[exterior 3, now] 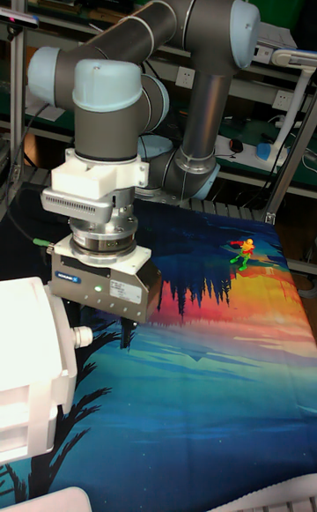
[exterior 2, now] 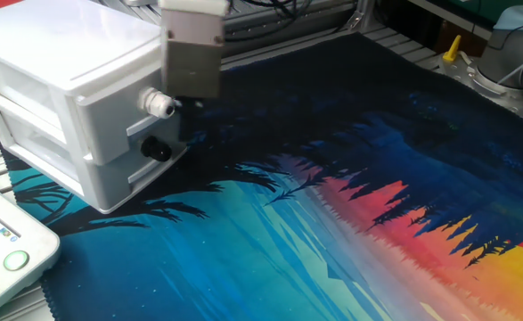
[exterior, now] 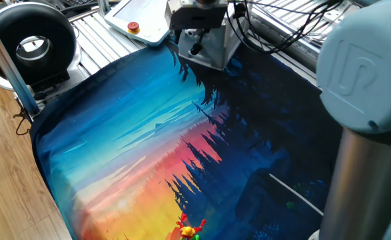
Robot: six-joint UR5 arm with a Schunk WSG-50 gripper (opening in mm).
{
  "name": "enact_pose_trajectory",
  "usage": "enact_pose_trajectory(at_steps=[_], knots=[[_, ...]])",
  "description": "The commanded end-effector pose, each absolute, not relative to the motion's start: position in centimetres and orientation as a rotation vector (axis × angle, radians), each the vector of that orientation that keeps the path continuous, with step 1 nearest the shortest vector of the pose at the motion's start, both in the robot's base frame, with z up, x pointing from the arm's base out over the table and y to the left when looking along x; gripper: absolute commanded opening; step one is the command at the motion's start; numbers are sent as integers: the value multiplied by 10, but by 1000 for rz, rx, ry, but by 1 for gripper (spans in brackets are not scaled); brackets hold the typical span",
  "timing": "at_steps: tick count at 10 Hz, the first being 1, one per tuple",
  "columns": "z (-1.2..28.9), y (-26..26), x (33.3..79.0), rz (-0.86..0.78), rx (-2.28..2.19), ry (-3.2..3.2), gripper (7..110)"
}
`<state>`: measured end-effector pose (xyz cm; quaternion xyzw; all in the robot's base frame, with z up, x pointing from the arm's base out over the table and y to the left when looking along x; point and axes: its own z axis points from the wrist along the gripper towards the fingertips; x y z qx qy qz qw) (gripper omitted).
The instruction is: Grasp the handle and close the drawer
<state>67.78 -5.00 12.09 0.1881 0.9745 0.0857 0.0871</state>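
Note:
The drawer (exterior 2: 74, 116) is the upper one in a pale white unit at the left of the mat, also seen as the drawer (exterior 3: 31, 362) and the drawer (exterior: 216, 52). Its front sticks out a little past the lower drawer's front. Its handle is a small white knob (exterior 2: 159, 104), and a black knob (exterior 2: 157, 150) sits below it. My gripper (exterior 2: 188, 104) hangs just right of the white knob, a little off the drawer front. In the tall view the gripper (exterior 3: 99, 329) stands open, its fingers apart and holding nothing, with the knob (exterior 3: 82, 334) just in front.
A flat white panel (exterior: 145, 15) with a red button (exterior: 134, 27) lies left of the unit. A black round device (exterior: 32, 41) stands at the far left. A small toy figure (exterior: 189, 231) lies on the mat's yellow end. The arm's grey column (exterior: 368, 147) fills the right.

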Motion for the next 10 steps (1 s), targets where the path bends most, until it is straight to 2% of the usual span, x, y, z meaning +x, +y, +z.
enact_pose_trajectory(at_steps=[1,4,8,9,10], knots=[[107,-31,657,311,510,2904,66],[92,-15,642,231,511,2907,66],[92,-11,605,115,609,3049,66],[94,-15,602,65,622,3068,7],[94,-9,603,93,609,3077,7]])
